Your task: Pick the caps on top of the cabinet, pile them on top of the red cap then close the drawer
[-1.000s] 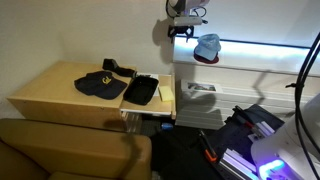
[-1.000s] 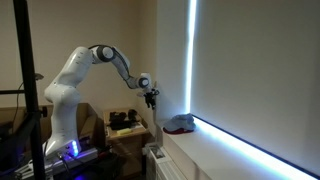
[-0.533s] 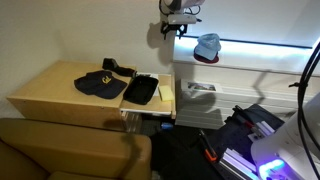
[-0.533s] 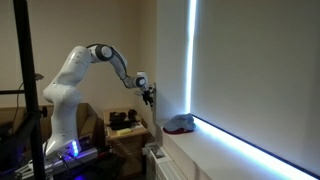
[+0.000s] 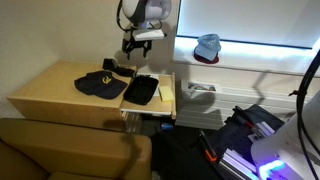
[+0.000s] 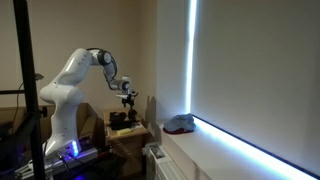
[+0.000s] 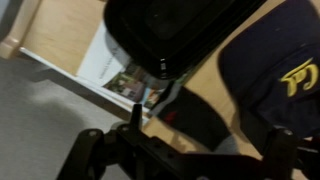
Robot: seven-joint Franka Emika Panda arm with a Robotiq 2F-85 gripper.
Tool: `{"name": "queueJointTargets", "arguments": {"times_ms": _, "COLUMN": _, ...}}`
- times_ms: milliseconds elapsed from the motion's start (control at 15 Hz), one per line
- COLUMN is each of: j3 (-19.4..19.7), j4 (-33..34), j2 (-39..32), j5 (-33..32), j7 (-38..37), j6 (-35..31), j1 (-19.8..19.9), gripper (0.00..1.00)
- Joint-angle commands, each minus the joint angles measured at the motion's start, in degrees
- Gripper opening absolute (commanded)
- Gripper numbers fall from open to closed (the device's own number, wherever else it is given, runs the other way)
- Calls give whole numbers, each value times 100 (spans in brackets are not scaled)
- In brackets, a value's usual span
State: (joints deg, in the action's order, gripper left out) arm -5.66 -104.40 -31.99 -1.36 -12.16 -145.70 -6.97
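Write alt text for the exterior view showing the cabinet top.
The robot's gripper, fingers open, hangs above a pale wood cabinet where a dark navy cap lies beside an open drawer with a black tray inside. A light blue cap sits on a red cap on the white ledge nearby.

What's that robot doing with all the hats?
The robot arm is tidying up caps. Its hand hangs open and empty above the wooden cabinet, close to the dark navy cap lying on top. The light blue cap already sits on the red cap over on the white ledge. The drawer beside the navy cap is open, so it is not closed yet.
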Motion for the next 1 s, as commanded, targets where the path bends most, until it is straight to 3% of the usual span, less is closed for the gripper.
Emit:
{"name": "queueJointTargets", "arguments": {"times_ms": 0, "j3": -287, "j4": 47, "j2": 2, "j5": -75, "j7": 201, "j6": 112, "j1": -665, "gripper": 100}}
{"name": "queueJointTargets", "arguments": {"times_ms": 133, "j3": -412, "j4": 184, "j2": -95, "j5": -215, "j7": 270, "j6": 218, "j1": -1052, "gripper": 100}}
{"name": "queueJointTargets", "arguments": {"times_ms": 200, "j3": -296, "j4": 29, "j2": 3, "j5": -45, "j7": 79, "j6": 31, "j1": -950, "gripper": 100}}
{"name": "queueJointTargets", "arguments": {"times_ms": 467, "j3": -237, "j4": 123, "j2": -132, "j5": -216, "j7": -32, "j6": -39, "j1": -1297, "gripper": 100}}
{"name": "queueJointTargets", "arguments": {"times_ms": 667, "j3": -216, "j4": 363, "j2": -628, "j5": -311, "j7": 119, "j6": -573, "j1": -1341, "gripper": 100}}
{"name": "queueJointTargets", "arguments": {"times_ms": 933, "j3": 153, "j4": 911, "j2": -1442, "j5": -673, "j7": 32, "j6": -1373, "j1": -1616, "gripper": 100}}
